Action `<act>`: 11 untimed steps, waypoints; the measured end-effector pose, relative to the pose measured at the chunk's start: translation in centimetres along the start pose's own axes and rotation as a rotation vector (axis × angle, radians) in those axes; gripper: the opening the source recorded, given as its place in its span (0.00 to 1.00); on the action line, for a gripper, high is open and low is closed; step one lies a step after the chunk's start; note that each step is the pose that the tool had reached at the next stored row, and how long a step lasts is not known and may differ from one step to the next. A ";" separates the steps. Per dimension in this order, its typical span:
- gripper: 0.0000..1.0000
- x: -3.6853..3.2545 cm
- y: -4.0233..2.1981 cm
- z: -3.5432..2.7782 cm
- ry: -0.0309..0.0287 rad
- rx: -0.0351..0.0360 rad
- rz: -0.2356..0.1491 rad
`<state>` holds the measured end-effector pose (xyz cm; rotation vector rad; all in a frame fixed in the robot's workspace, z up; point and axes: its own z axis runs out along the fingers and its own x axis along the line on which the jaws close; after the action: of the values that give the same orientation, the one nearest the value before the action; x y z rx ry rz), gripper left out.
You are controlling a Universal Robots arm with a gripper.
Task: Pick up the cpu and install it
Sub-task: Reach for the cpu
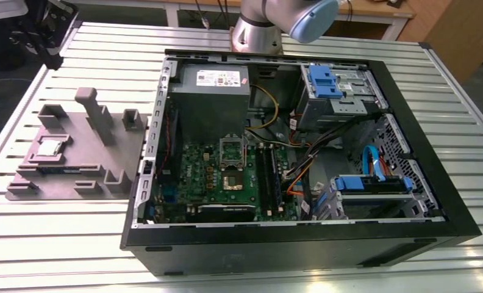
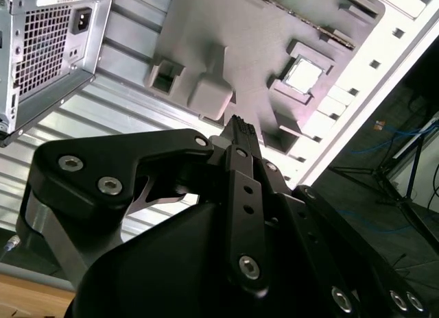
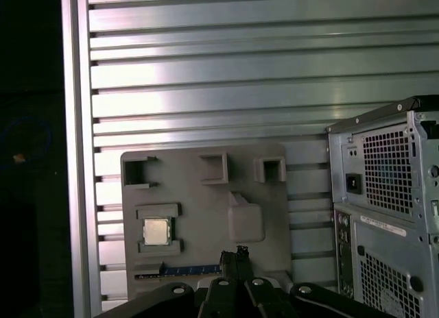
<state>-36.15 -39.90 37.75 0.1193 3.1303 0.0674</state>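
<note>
The cpu (image 1: 50, 146) is a small silvery square chip lying in a recess of the grey plastic fixture (image 1: 103, 165), at the exterior view's left on the slatted table. Both wrist views show it too, cpu (image 2: 304, 76) and cpu (image 3: 156, 231), resting untouched in its pocket. My gripper (image 2: 241, 128), seen again as gripper (image 3: 235, 254), hangs well above the fixture with its black fingers pressed together and nothing between them. In the open computer case (image 1: 436, 207), the motherboard socket (image 1: 232, 178) sits with its metal frame raised.
A grey power supply box (image 1: 213, 82) fills the case's far corner. Blue drive brackets (image 1: 327, 82) and loose cables (image 1: 307, 165) crowd the exterior view's right side. A memory stick (image 3: 188, 270) lies along the fixture's edge. The arm's base (image 1: 254, 33) stands behind the case.
</note>
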 end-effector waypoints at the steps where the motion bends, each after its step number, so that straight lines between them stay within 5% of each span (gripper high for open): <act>1: 0.10 0.00 0.00 0.00 0.0001 0.0001 0.000; 3: 0.10 0.49 -0.04 -0.01 0.0000 0.0000 0.000; 11: 0.10 0.58 -0.04 -0.01 0.0001 0.0001 0.000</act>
<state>-36.73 -39.89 37.75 0.1194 3.1304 0.0673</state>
